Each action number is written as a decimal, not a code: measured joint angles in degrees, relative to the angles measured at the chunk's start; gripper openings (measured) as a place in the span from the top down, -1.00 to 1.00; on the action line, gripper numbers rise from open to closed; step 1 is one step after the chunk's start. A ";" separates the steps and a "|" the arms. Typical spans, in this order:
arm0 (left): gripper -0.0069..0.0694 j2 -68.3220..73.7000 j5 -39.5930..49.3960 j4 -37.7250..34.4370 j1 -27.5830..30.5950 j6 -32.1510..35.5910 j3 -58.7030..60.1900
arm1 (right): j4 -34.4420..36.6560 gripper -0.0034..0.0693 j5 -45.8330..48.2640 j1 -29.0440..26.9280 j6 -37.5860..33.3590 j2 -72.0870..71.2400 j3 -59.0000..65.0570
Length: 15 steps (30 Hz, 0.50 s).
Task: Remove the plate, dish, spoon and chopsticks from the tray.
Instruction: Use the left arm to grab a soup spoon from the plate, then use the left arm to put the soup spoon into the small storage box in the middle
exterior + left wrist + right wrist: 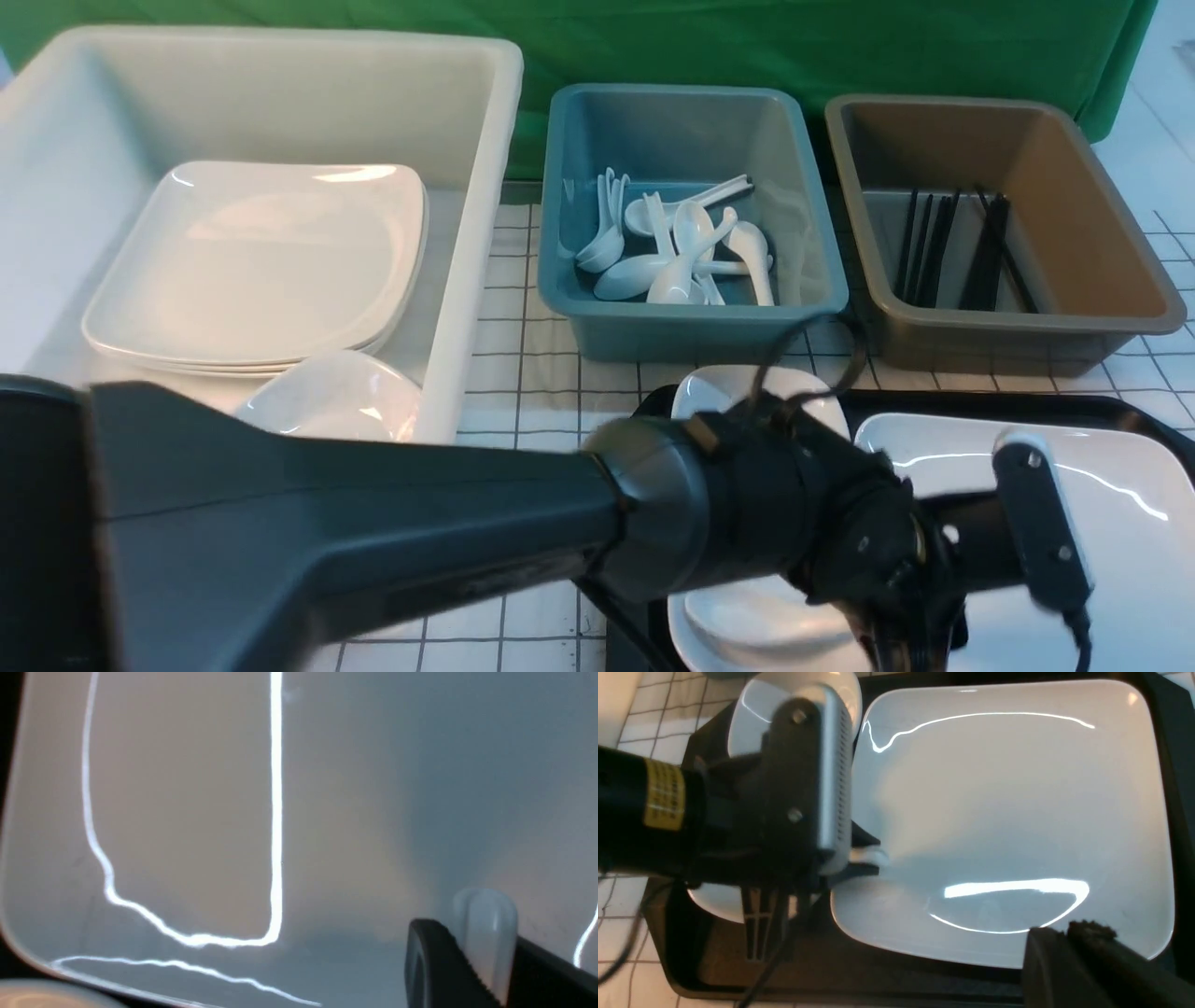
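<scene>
The plate (1008, 812) lies flat on the right side of the tray (859, 975), its left rim just under the small white spoon held by the left claw (871, 856); whether the right claw (1069, 938), over its near-right corner, is clenched I cannot tell.

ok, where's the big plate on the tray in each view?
Front: plate lower right, partly behind the left arm.
Left wrist: plate fills most of the frame, close up.
Right wrist: plate centre to right.
Shared landmark: left gripper at the plate's rim, in all three views.
</scene>
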 joint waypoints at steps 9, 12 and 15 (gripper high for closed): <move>0.62 -15.15 -9.13 9.33 10.40 -19.60 -4.05 | 0.00 0.59 0.37 0.00 0.00 0.00 0.00; 0.62 -15.60 -20.07 7.00 17.59 -26.18 -4.68 | 0.00 0.59 0.37 0.00 0.13 0.00 0.00; 0.62 -13.62 -32.71 1.15 25.38 -34.92 -4.81 | 0.00 0.58 0.37 0.00 0.17 0.00 0.00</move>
